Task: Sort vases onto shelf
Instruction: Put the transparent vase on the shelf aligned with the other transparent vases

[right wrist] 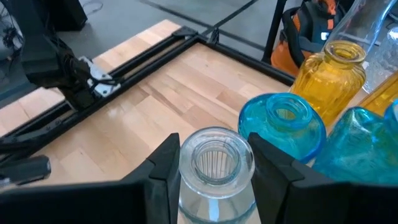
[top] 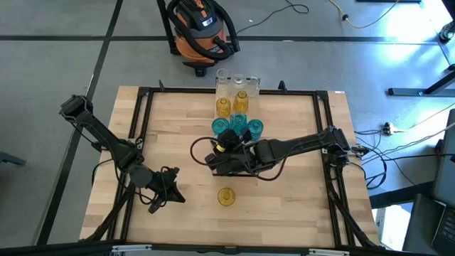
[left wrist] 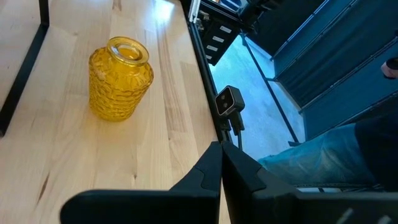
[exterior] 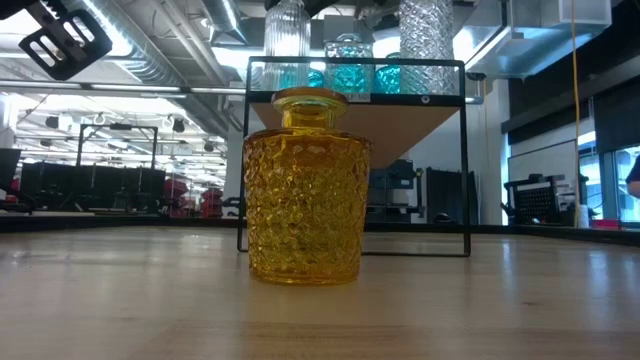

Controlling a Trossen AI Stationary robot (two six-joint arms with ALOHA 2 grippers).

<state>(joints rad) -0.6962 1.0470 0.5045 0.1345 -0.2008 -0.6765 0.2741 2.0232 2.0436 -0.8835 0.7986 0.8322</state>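
Now the right hand (right wrist: pixel 214 163) pinches a ribbed clear glass vase (right wrist: pixel 215 169); left hand (left wrist: pixel 221 163) pressed together.

amber-yellow vase (exterior: pixel 305 190) with a knobbly diamond texture; teal-blue vases (right wrist: pixel 283 127); clear ribbed vase (right wrist: pixel 214 165); pale wood table (top: pixel 284 192) framed in black; orange-and-black vacuum (top: pixel 201 28).
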